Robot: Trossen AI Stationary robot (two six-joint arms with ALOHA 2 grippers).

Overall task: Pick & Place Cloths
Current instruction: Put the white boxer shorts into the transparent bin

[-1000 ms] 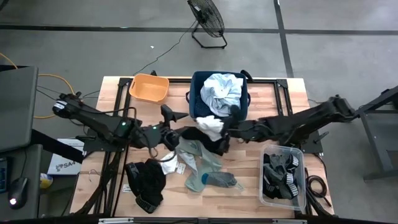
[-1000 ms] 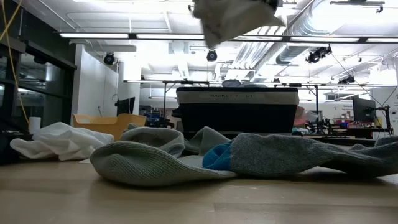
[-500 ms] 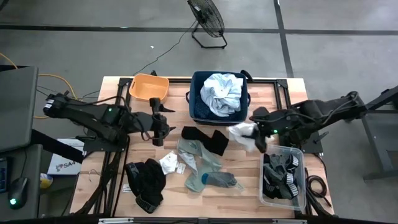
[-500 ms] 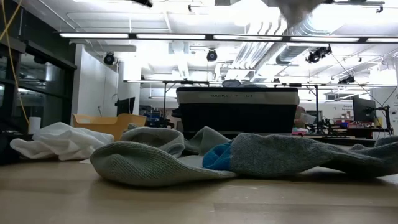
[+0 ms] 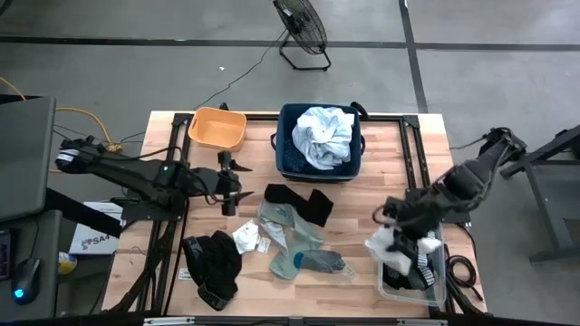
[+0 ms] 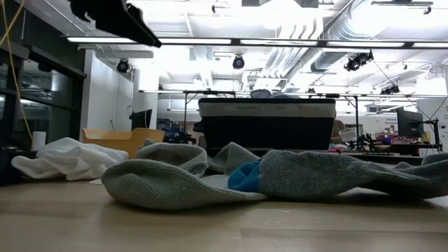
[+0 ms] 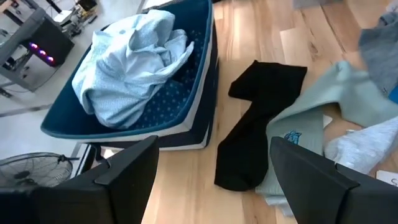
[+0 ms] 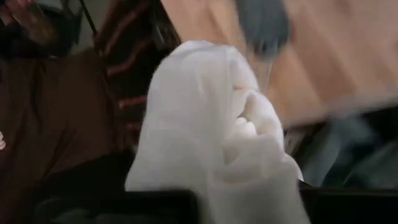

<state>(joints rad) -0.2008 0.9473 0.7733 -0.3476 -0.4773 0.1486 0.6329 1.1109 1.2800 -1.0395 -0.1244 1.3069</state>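
Note:
My right gripper [image 5: 396, 231] is shut on a small white cloth [image 5: 381, 243], which fills the right wrist view as the white cloth [image 8: 211, 137], above the left rim of a clear bin [image 5: 433, 281]. My left gripper [image 5: 232, 188] stands open in the air at the table's left middle, holding nothing. Ahead of it a black cloth [image 7: 258, 124] lies flat on the table beside grey-green socks [image 5: 292, 237]. Another white piece [image 5: 246, 238] and a black piece [image 5: 214, 263] lie near the front edge. A pale shirt [image 5: 322, 134] fills the navy bin [image 5: 285, 149]. My right gripper holds the white cloth bunched up, in several layers, near its upper part [image 8: 249, 118]. The cloth itself hides the fingers in the wrist view. The fingers slant downward, and the cloth hangs below them, lifted clear of the table.
An orange tub [image 5: 217, 127] stands at the back left. The clear bin at the front right holds dark and striped pieces [image 5: 410, 258]. Socks [image 6: 210, 178] fill the low view's middle. Bare wood shows at the table's right back and front middle.
My right gripper has carried the white cloth from beside the navy bin toward the table's right and near edges, rolling as it went; the cloth now hangs by the clear bin. My left gripper has drawn back from the clothes toward the left edge and sunk.

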